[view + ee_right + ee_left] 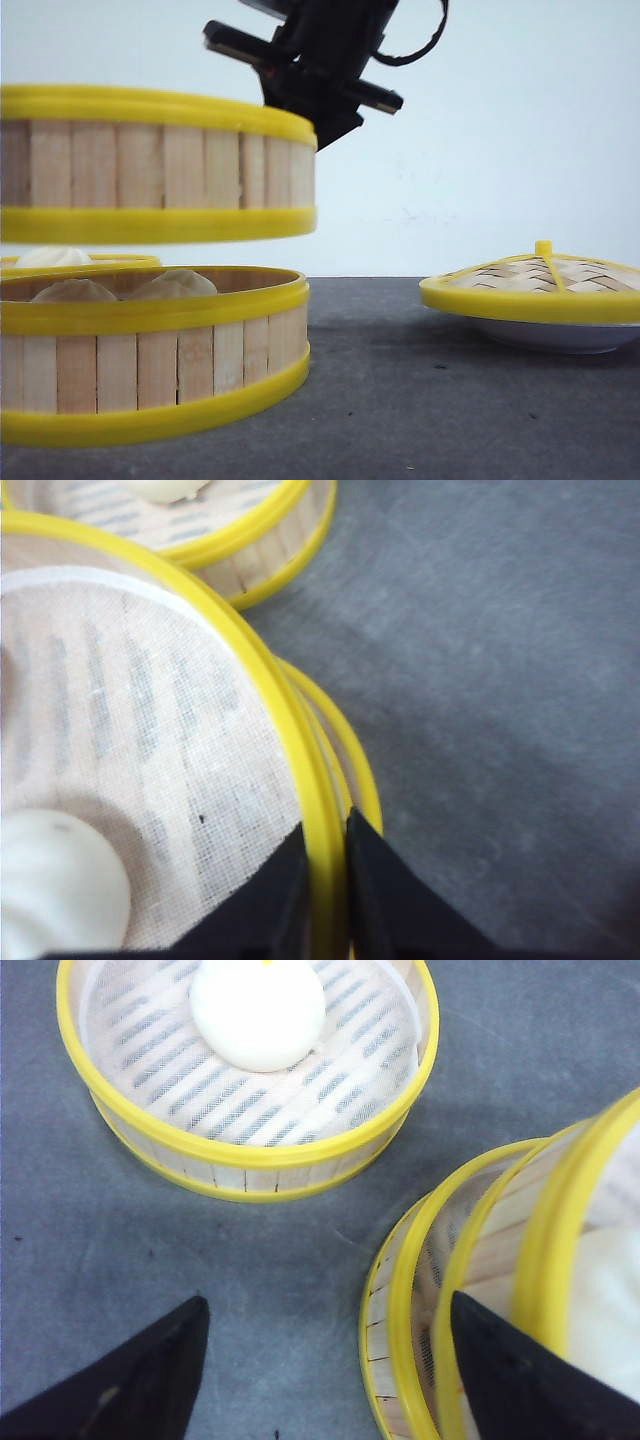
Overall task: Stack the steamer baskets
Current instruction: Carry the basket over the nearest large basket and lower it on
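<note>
While the dark table (450,400) fills most of what I see, the biggest thing on my screens is the raised steamer basket (150,165). It hangs in the air, pinched at its rim by my right gripper (325,865), whose two black fingers are pressed onto the yellow ring, one inside and one outside. Straight below that gripper sits the lower steamer basket (150,360) on the table, with pale buns inside it, and there is a clear gap between the two baskets.

The right wrist view shows me the white cloth liner in the raised basket and the white bun (55,880) lying inboard of the fingers. The front view shows just its slat wall.

The third steamer basket (250,1070) stands on the table ahead of my left gripper (320,1370). The left wrist view shows most of it, with its striped liner and one round white bun. From the front I get only a sliver of its yellow rim and its white bun behind the lower basket.

My left gripper's fingers are spread wide with nothing between them but table. One fingertip sits just beside the stacked rims.

The front view alone shows the woven lid (540,280) resting on a white plate (545,335), far off to the outer side of my right gripper.

I can read no brand, label or writing anywhere.
</note>
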